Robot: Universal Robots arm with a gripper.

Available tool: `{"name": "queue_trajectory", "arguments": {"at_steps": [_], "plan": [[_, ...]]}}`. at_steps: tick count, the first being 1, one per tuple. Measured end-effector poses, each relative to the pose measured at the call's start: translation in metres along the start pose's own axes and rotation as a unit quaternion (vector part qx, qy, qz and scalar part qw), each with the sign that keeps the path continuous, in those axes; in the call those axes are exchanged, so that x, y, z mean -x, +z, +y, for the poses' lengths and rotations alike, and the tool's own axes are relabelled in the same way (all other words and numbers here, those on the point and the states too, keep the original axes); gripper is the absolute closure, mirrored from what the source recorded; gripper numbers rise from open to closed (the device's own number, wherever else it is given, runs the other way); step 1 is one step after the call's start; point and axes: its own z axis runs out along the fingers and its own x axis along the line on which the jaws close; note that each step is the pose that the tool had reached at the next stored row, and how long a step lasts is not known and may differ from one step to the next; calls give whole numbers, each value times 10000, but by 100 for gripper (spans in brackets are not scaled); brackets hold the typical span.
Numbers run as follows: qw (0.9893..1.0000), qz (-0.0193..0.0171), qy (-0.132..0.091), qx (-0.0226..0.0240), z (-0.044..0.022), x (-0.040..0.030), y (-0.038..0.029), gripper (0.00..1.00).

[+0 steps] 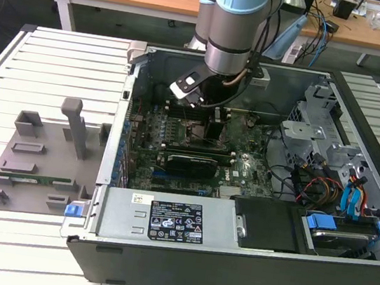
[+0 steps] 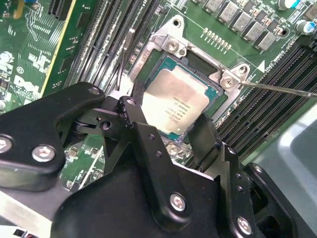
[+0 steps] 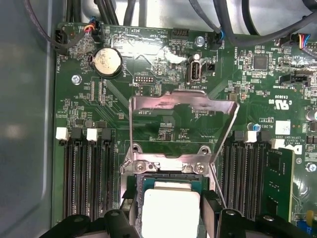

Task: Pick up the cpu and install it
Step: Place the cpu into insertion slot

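The cpu [image 2: 176,99], a flat square chip with a silver top and thin green edge, lies level in the open socket [image 2: 171,47] on the motherboard; in the first wrist view the cpu [image 3: 170,210] sits just below the socket's raised metal frame [image 3: 181,106]. My gripper [image 2: 166,116] is down inside the computer case [image 1: 159,262], its two black fingers [image 2: 132,111] open on either side of the chip. In the exterior view the gripper [image 1: 210,127] hangs low over the middle of the board.
Memory slots [image 3: 86,178] flank the socket on both sides, one holding a green stick [image 3: 277,181]. A thin socket lever [image 2: 277,88] juts out beside it. Drive cage and cables [image 1: 334,177] fill the case's right; a grey fixture tray [image 1: 38,164] lies outside on the left.
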Motion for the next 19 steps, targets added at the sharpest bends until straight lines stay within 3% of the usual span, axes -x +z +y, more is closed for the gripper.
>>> {"name": "queue_trajectory", "arguments": {"at_steps": [1,4,7,10,16,19], "plan": [[10000,-42,-5,-4,24,-12,-2,38],[10000,-85,-9,-10,42,-26,-2,38],[9999,-112,-11,-11,44,-27,-10,38],[9999,-118,-9,-5,24,-24,-36,38],[9999,-104,-7,20,-65,-23,-50,38],[10000,-17,-6,24,-83,2,-50,38]]}}
